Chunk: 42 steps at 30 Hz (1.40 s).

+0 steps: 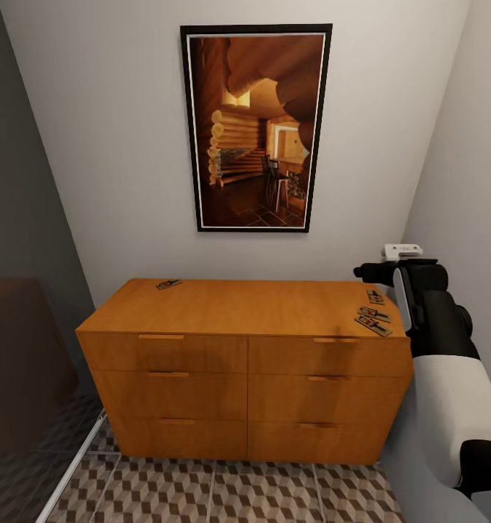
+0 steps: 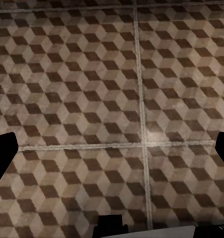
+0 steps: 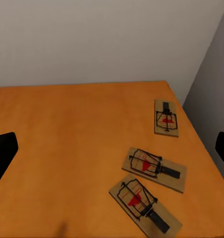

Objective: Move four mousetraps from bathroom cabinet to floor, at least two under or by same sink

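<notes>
The orange-brown cabinet [image 1: 245, 378] stands against the wall with its drawers closed. On its top lie the mousetraps: one [image 1: 169, 284] near the back left corner and three [image 1: 374, 314] grouped at the right end. The right wrist view shows those three [image 3: 166, 118], [image 3: 154, 168], [image 3: 144, 204] on the cabinet top [image 3: 72, 139]. My right gripper [image 1: 363, 272] [image 3: 112, 148] hovers above and just in front of them, open and holding nothing. My left gripper [image 2: 112, 148] is open over the cube-patterned bathroom floor [image 2: 82, 89] [image 1: 224, 494]. The sink is out of view.
A large framed picture [image 1: 256, 127] hangs on the wall above the cabinet. A side wall [image 1: 463, 181] runs close to the cabinet's right end. A dark panel [image 1: 24, 349] and a white floor strip [image 1: 71, 468] border the left side.
</notes>
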Motion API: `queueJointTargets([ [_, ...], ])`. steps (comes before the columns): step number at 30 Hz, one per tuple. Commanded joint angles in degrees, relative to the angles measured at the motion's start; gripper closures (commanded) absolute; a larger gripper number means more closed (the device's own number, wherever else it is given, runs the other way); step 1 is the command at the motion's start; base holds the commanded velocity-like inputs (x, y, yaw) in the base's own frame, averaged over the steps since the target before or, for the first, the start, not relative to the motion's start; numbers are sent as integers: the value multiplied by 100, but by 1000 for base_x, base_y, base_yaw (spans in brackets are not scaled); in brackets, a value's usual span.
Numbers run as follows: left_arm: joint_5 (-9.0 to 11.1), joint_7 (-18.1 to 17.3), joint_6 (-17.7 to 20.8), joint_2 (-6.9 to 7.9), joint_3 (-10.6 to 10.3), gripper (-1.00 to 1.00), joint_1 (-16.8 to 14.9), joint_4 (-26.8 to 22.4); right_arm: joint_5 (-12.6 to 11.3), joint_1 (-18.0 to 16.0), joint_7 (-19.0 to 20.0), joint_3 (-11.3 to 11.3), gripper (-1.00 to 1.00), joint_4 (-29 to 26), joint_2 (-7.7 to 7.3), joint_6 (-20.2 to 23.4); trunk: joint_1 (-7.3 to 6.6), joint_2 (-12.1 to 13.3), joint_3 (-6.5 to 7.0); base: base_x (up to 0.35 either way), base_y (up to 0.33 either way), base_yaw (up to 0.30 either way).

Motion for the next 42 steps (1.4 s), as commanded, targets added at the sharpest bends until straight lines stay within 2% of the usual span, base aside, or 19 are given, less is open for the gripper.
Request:
queueJointTargets([
  [1,2,8,-15,4,-30,-100,-1,1,62,-3,90,-5,-100,-5,-4,23,0,-3,-6,0,0,0],
  [3,2,9,-15,3,-30,-100,-1,0,64,0,158,-7,-100,-3,-10,22,0,-3,-6,0,0,0],
  [6,-9,-3,37,102,-35,-100,12,98,41,98,106,31,-100,-37,88,46,0,-3,-6,0,0,0],
  [10,-10,-4,37,106,-38,-100,12,131,42,102,108,40,-100,-38,208,47,0,-3,-6,0,0,0],
  [24,-53,-4,-65,133,-22,-100,12,558,44,209,100,54,-100,192,268,-195,0,-3,-6,0,0,0],
  [28,-53,-4,-93,133,-22,-100,12,686,62,214,96,45,-100,295,256,-209,0,-3,-6,0,0,0],
  [36,-47,-2,-102,147,-24,-100,12,713,75,216,89,35,-100,496,104,-247,0,-3,-6,0,0,0],
  [42,-47,-5,-107,150,-28,-100,12,717,77,216,88,13,-100,688,3,-441,0,-3,-6,12,0,0],
])
